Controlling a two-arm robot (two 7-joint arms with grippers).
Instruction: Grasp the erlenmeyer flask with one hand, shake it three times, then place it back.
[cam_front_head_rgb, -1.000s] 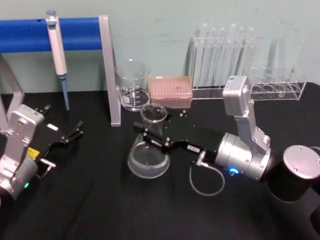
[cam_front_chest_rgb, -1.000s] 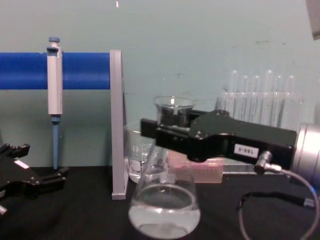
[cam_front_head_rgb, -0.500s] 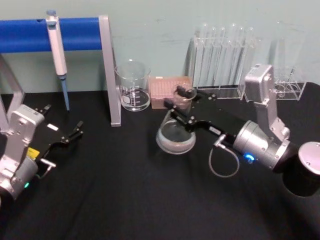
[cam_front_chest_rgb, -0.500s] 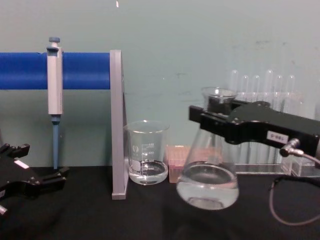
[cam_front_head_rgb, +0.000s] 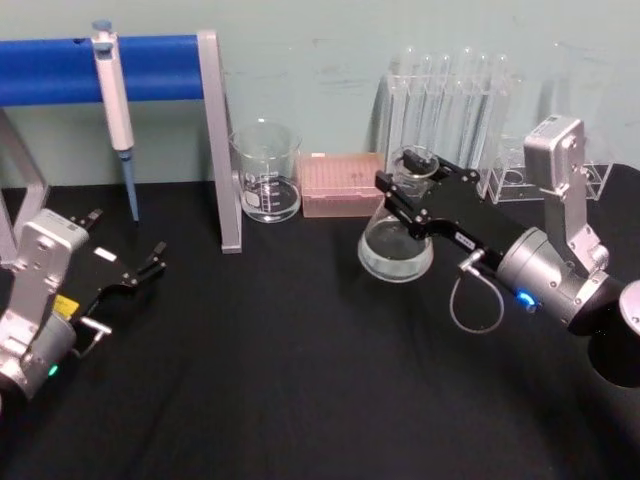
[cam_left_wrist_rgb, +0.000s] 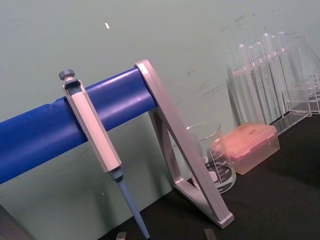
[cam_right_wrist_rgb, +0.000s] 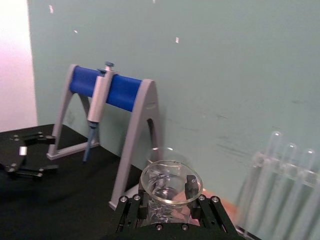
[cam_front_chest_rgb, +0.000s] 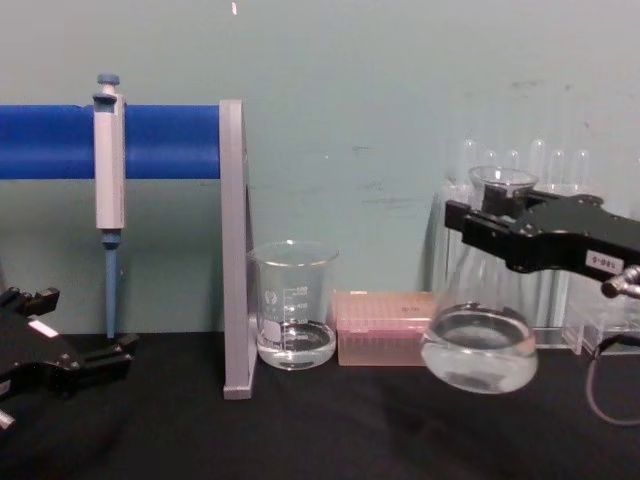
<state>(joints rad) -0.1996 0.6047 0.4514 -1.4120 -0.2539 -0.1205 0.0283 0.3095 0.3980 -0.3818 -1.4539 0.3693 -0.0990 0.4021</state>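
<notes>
The erlenmeyer flask (cam_front_head_rgb: 397, 247) is clear glass with some clear liquid in its wide base. It hangs tilted just above the black table, in front of the test tube rack. My right gripper (cam_front_head_rgb: 408, 188), the hand with the silver wrist, is shut on the flask's neck below the flared rim. The chest view shows the flask (cam_front_chest_rgb: 480, 347) off the table with the right gripper (cam_front_chest_rgb: 497, 226) clamped on its neck from the right. In the right wrist view the flask's rim (cam_right_wrist_rgb: 171, 176) sits between the jaws. My left gripper (cam_front_head_rgb: 150, 263) rests open at the table's left, away from the flask.
A glass beaker (cam_front_head_rgb: 266, 172) and a pink tip box (cam_front_head_rgb: 342, 184) stand at the back centre. A pipette (cam_front_head_rgb: 115, 105) hangs on the blue-barred stand (cam_front_head_rgb: 215, 140) at the left. The test tube rack (cam_front_head_rgb: 450, 120) stands at the back right, close behind the flask.
My right gripper has swung the flask from the table's centre to the right and back toward the test tube rack. The left arm has not moved.
</notes>
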